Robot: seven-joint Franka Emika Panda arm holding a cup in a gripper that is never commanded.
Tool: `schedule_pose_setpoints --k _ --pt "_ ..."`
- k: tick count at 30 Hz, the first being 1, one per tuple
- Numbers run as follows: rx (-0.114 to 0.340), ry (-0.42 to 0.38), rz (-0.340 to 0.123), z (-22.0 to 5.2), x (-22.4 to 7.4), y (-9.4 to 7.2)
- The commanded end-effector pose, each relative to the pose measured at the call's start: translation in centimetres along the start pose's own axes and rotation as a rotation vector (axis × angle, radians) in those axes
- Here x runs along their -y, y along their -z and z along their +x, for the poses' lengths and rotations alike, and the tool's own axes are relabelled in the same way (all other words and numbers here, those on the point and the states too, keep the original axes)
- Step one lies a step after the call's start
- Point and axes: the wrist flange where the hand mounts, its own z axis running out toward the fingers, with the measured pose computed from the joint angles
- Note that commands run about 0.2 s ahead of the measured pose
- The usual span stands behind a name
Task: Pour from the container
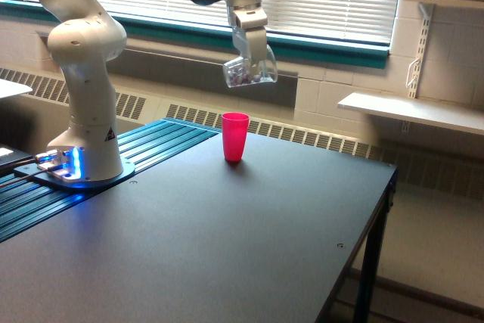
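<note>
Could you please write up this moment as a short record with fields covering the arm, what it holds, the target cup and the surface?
arm: white Franka arm, base at the exterior view's left on a blue-lit mount
gripper: shut on the clear container, held high
clear container: see-through, tilted, small dark pieces visible inside
pink cup: upright, standing on the table, below the container and apart from it
black table: dark top, carries the pink cup and the arm's base
pouring: no pieces seen falling
background: window blinds, wall shelves at the exterior view's right
</note>
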Motion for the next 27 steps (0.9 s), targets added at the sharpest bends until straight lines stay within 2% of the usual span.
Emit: schedule_pose_setpoints --k 1,13,27 --pt "0.045 0.074 -0.016 -2.1 0.3 -1.2" --pt "0.098 0.115 -0.033 -4.6 0.5 -2.6" --pt "0.153 0.150 -0.037 -7.9 1.7 -2.6"
